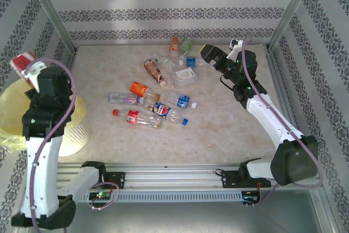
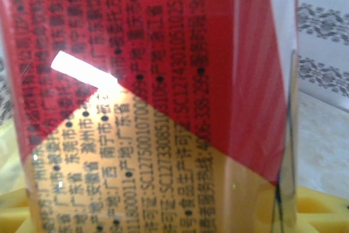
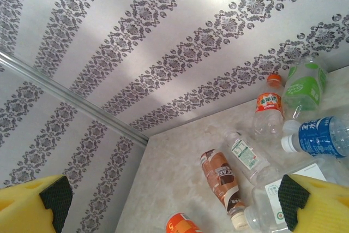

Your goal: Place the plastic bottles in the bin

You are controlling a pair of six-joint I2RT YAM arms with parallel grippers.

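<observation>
**Top external:** left gripper [image 1: 32, 69] is partly closed on a clear plastic bottle with a red label [image 1: 20, 61]. It is held above the round bin lined with a pale yellow bag [image 1: 76, 129] and not yet dropped. About a dozen loose plastic bottles [image 1: 158, 107] lie mid-table [image 1: 229, 129]. Bin contents cannot be told.

**Left wrist:** the red-and-gold label sits close between the yellow fingers [image 2: 322, 211].

**Right wrist:** right gripper [image 3: 172, 203] is wide apart and empty, above the far bottles.

**Judgement:** the task is at an early stage, with nearly all bottles left.

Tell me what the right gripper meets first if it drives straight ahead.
Unclear whether a bottle or the patterned wall comes first ahead of the open right gripper; it is raised above the bottles, but exactly how high is unclear, so it might pass over toward the wall.
</observation>
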